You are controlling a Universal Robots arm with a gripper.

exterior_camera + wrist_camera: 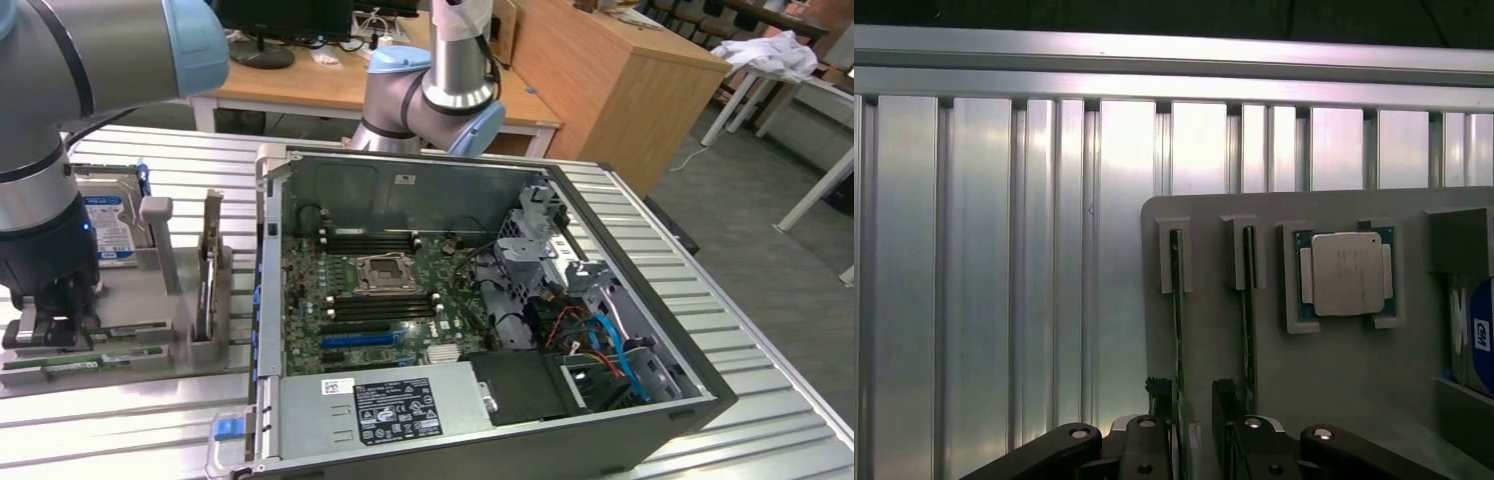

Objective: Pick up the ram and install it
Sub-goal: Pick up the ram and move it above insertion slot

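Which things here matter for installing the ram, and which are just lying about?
In the job: ram, straddled by the open end effector; motherboard.
Lying about: second green stick, processor, hard drive.

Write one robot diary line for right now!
gripper: open | astride: ram | ram: in tray slot | installed: no

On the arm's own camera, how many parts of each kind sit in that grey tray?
Ram sticks: 2
Processor: 1
Hard drive: 1
Total: 4
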